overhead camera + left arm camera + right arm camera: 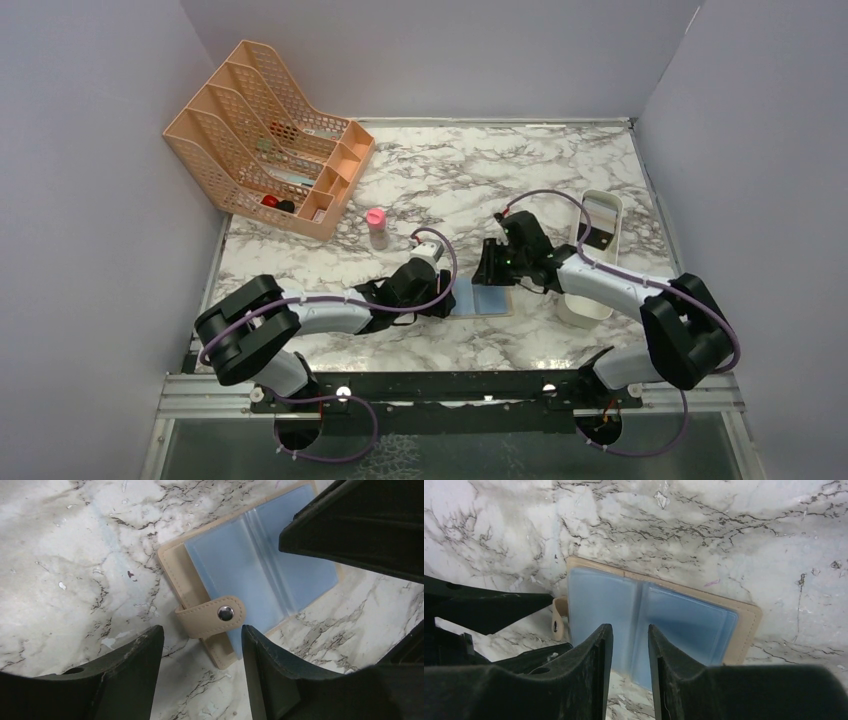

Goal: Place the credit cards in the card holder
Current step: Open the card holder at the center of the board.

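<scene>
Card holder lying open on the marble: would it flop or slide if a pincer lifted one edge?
Probably floppy: the card holder folds at a central crease, so the far half would likely droop. Its glossy blue sleeves look slippery to pinch. The snap tab would likely dangle.

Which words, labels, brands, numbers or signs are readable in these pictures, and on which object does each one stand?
No readable text in any of the three views.
The card holder: plain tan cover and light blue sleeves, no print; its snap tab carries only a bare metal stud.
The pink-capped bottle and the items in the peach file rack: too small to read, if they carry any text.
</scene>
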{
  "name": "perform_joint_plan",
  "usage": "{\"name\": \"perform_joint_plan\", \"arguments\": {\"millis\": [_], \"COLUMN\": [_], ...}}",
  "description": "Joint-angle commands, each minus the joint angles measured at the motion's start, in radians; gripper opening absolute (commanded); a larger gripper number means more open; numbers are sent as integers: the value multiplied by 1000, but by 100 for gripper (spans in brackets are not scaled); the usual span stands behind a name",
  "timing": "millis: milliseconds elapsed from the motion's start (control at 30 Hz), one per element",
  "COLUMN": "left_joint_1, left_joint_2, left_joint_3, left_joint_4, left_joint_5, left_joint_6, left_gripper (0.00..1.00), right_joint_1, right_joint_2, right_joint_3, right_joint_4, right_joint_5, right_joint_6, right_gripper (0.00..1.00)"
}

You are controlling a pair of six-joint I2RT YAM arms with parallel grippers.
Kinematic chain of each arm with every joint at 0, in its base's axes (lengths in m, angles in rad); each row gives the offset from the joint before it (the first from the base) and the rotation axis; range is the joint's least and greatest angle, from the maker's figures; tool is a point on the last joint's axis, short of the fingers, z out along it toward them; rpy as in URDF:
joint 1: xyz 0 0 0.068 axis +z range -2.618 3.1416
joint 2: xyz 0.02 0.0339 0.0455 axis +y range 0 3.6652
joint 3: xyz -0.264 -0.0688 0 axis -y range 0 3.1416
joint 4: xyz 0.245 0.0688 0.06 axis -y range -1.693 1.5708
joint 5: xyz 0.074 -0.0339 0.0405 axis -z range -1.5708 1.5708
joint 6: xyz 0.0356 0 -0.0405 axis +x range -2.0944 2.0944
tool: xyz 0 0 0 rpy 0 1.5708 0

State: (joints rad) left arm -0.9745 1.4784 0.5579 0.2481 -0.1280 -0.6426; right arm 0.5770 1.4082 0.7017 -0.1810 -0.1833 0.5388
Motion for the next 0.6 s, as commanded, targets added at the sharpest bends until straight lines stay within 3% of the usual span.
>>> {"name": "perform_joint_plan", "arguments": {"millis": [0,300,367,467,567], "left_joint_1": [2,1,4,7,7], "left_joint_2": [4,-41,-64,-109,-156], "left_joint_3": [-10,3,5,13,26], "left_joint_4": [33,-39,-58,-97,-150], "left_joint_5": [24,-39,-45,-42,-30], "left_joint_6": [-40,-30,-34,-35,-6], "left_gripper": [60,52,50,49,49], "right_joint_1": [4,3,2,-2,-5], "right_joint_2": [-6,-38,-33,-49,-32], "right_joint_3": [39,271,310,314,327], "right_joint_4": [26,-250,-274,-219,-241], "right_joint_5": [2,514,623,666,851], "right_joint_6": [-14,-263,-304,-464,-598], "right_gripper": [37,49,49,50,51]}}
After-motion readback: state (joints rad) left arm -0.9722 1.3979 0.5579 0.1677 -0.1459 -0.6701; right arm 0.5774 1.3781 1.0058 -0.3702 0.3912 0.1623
